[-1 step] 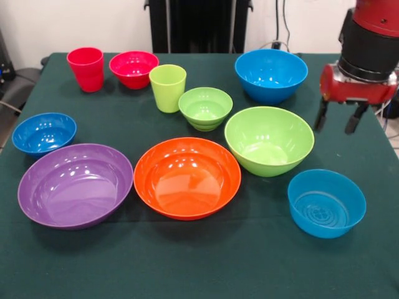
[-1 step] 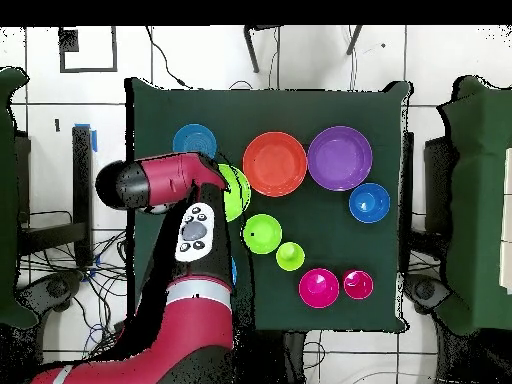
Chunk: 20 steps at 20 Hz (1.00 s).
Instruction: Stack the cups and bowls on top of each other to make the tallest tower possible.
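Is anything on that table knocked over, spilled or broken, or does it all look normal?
Nothing stands out. Every bowl and both cups, the red cup and the lime-green cup, stand upright and apart on the green table, empty and whole. Nothing is stacked yet. The end effector hangs above the table's edge, holding nothing.
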Tool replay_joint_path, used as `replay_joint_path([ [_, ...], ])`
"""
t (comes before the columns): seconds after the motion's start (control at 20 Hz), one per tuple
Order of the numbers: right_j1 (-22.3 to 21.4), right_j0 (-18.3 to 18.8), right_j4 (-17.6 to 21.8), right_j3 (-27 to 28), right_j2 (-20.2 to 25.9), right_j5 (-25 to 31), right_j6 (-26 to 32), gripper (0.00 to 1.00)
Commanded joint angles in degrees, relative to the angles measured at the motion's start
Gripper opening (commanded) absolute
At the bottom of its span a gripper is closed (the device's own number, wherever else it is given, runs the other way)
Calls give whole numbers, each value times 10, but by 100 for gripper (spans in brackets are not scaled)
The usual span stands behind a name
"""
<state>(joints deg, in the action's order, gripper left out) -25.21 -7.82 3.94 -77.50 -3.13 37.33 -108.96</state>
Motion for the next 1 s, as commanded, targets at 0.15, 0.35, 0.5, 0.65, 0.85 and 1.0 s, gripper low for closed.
replay_joint_path([
  [0.15, -70, 30, 6, -171, 32, -87, -65, 100],
  [0.35, -111, 68, -12, -251, 46, -136, -79, 100],
  [0.5, -141, 91, -18, -299, 43, -156, -85, 100],
  [0.65, -155, 105, -14, -314, 34, -155, -79, 100],
  [0.85, -155, 111, -15, -304, 17, -148, -84, 100],
  [1.0, -147, 117, -20, -236, 5, -84, -68, 100],
])
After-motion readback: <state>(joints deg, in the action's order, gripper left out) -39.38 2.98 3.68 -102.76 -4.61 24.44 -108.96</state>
